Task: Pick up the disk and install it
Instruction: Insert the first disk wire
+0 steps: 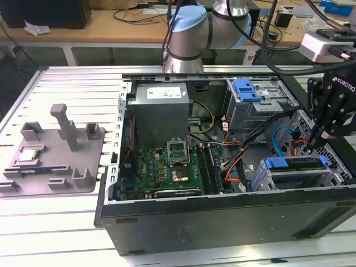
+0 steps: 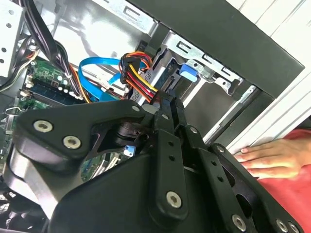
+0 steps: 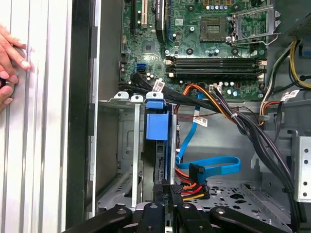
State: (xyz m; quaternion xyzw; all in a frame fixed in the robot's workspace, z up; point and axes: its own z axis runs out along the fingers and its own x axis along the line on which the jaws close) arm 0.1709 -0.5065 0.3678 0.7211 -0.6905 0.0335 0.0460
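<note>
The disk (image 1: 295, 163) sits in the lower drive cage (image 1: 334, 177) at the front corner of the open computer case, on the exterior view's right, with its blue carrier frame showing on top. In the first wrist view the disk (image 3: 157, 127) stands edge-on in the cage slot, blue handle end toward the motherboard. My gripper (image 1: 315, 146) hangs over the disk's cable end. Its black fingers (image 2: 165, 111) lie pressed together, shut. Their tips (image 3: 167, 190) meet beside the orange-yellow power plug (image 3: 190, 187) and the blue data cable (image 3: 214, 167).
A person's hand (image 3: 8, 63) rests on the slatted table beside the case wall; that hand (image 2: 269, 158) and a red sleeve appear in the second wrist view. A second cage with a blue latch (image 1: 247, 89), the power supply (image 1: 161, 108), cable bundles (image 1: 245, 142), and a grey fixture (image 1: 55, 150) stand nearby.
</note>
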